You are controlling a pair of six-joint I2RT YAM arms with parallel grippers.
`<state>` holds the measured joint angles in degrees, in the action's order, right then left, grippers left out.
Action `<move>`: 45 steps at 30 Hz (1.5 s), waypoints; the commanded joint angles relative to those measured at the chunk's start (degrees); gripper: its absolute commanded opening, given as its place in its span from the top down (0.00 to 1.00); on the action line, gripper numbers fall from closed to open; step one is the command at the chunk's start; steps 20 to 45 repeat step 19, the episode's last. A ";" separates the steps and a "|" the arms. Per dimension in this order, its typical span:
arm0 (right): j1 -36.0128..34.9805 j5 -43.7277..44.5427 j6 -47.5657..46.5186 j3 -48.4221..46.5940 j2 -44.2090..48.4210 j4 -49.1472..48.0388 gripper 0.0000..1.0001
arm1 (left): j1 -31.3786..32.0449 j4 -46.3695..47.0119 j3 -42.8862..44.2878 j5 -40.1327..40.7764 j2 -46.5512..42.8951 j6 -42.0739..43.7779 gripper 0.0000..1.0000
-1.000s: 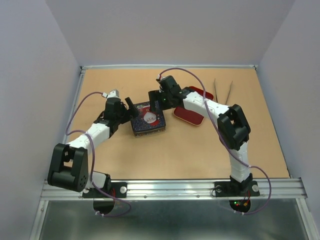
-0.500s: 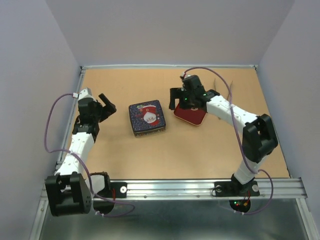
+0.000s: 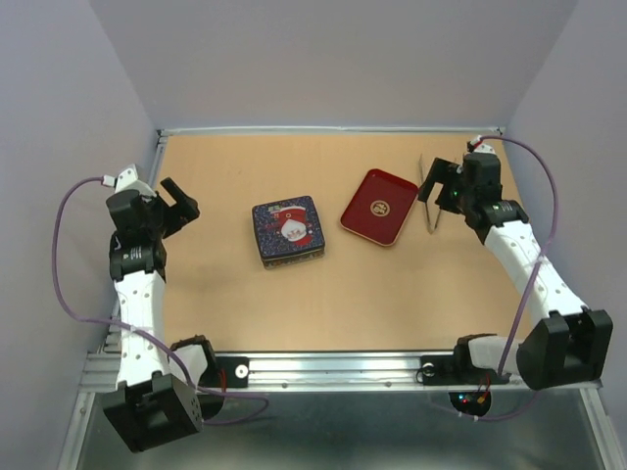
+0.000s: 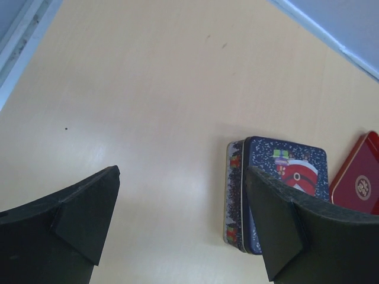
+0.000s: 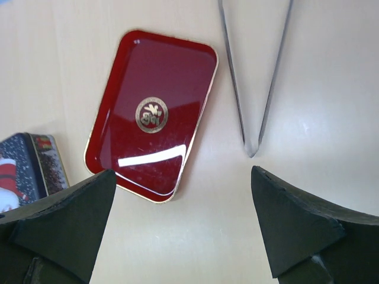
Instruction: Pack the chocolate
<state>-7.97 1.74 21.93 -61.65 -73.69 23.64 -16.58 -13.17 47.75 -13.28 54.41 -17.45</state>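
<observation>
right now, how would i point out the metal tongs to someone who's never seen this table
Start at the tan table and find the red tray to the right of the Santa tin. Just right of that tray lie the tongs: two thin silver legs meeting in a V. They are the only slender bare-metal thing; their neighbours are coloured rectangles.

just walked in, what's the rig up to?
Nothing is gripped at this moment. The left pincer and right pincer are both open and empty, out at opposite sides. The Christmas tin sits closed in the middle, with the red tray bare beside it and the metal tongs lying untouched. No chocolate is visible.
</observation>
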 commanded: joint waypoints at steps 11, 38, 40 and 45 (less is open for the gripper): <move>0.58 5.73 -0.31 -0.67 9.53 0.71 0.00 | -0.21 -7.75 8.86 3.35 -4.31 4.09 0.01; 0.58 6.08 -0.58 0.91 10.85 1.32 0.00 | -0.21 -8.36 8.85 4.05 -4.84 4.80 0.01; 0.58 6.08 -0.58 0.91 10.85 1.32 0.00 | -0.21 -8.36 8.85 4.05 -4.84 4.80 0.01; 0.58 6.08 -0.58 0.91 10.85 1.32 0.00 | -0.21 -8.36 8.85 4.05 -4.84 4.80 0.01</move>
